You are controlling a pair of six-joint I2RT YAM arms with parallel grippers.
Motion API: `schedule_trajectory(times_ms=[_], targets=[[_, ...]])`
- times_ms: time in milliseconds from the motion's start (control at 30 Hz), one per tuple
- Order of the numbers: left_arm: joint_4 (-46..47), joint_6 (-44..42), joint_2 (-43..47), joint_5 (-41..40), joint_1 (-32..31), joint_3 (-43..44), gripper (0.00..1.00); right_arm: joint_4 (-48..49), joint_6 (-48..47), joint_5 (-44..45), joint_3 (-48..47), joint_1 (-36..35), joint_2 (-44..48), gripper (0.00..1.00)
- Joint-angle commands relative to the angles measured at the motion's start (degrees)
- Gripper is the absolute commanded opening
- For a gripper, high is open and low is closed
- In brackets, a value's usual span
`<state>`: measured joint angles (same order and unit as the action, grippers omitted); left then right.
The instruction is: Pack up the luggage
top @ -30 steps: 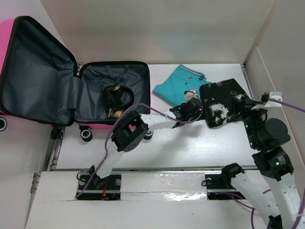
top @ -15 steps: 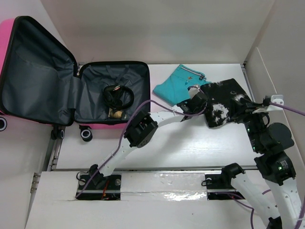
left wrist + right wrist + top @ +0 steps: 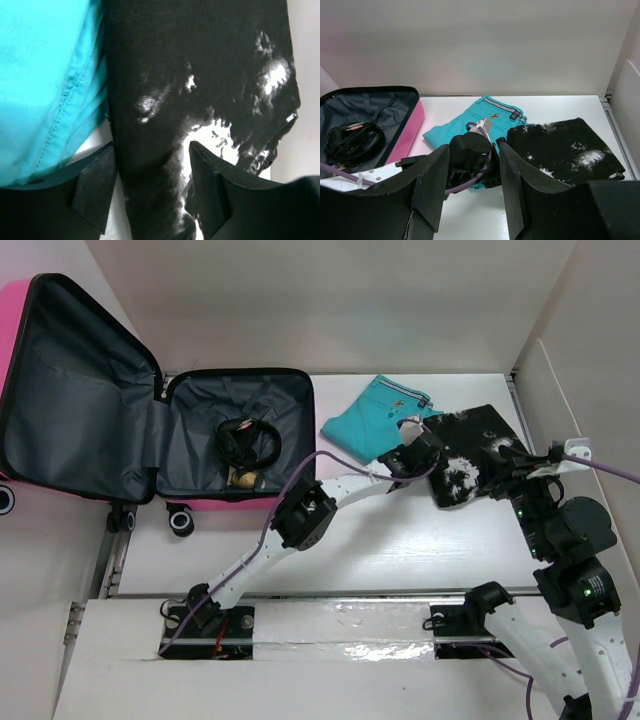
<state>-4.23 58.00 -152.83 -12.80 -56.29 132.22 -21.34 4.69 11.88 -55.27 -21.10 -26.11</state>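
Luggage [image 3: 195, 440] at left, coiled black cable inside — shorts [image 3: 365, 420] right of it, second garment [image 3: 472, 445] touching shorts' right edge.

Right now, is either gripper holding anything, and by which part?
The left gripper straddles the edge of the black-and-white garment; it is not gripping yet. The right gripper is open, holding nothing.

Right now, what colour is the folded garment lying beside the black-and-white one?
The folded garment is turquoise with a striped waistband, clearest in the right wrist view.

The left arm [image 3: 245, 565] and right arm [image 3: 600, 645] are white with black joints. Purple cable [image 3: 612, 464] runs along each. Tool fingers [image 3: 432, 185] are black wedges.
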Motion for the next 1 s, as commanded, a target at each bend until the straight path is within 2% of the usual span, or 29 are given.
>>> schedule_trajectory(times_ms=[0, 33, 67, 233, 267, 333, 467, 633, 833, 967], targets=[[0.71, 0.98, -1.85, -2.76, -0.48, 2.43, 0.52, 2.27, -0.38, -2.99, -1.07, -0.25, -0.08, 0.5], [1.15, 1.06, -1.85, -3.02, -0.48, 2.34, 0.5, 2.53, 0.05, -3.61, -1.16, -0.25, -0.08, 0.5], [1.94, 1.24, -1.85, -3.63, -1.01, 1.99, 0.42, 3.32, 0.23, -4.14, -1.25, -0.25, -0.17, 0.5], [6.25, 1.33, -1.24, -3.37, -1.01, -0.3, 0.18, 3.59, 1.11, -5.9, -1.77, -0.25, -0.61, 0.5], [7.12, 1.24, -0.89, -3.37, -1.01, -1.17, 0.1, 3.24, 1.11, -5.82, -1.95, -0.25, -0.44, 0.5], [8.79, 0.37, 0.08, -2.94, -1.01, -3.1, 0.0, 2.8, 1.03, -5.47, -2.13, -0.25, 0.0, 0.49], [12.74, -5.07, 5.51, -1.1, -1.01, -9.25, 0.0, 2.97, 0.76, -3.88, -1.78, -0.25, 0.97, 0.49], [13.11, -11.23, 11.76, 4.97, -1.72, -11.54, 0.0, 4.55, 1.11, -4.14, -1.16, -0.25, -0.08, 0.49], [14.69, -20.18, 26.52, 9.46, -1.72, -21.12, 0.0, 7.98, 1.64, -1.08, 1.03, -0.25, -0.61, 0.49], [13.72, -22.83, 36.52, 12.69, 1.27, -28.14, 0.0, 10.53, 2.78, -0.01, 3.32, -0.25, -0.78, 0.49]])
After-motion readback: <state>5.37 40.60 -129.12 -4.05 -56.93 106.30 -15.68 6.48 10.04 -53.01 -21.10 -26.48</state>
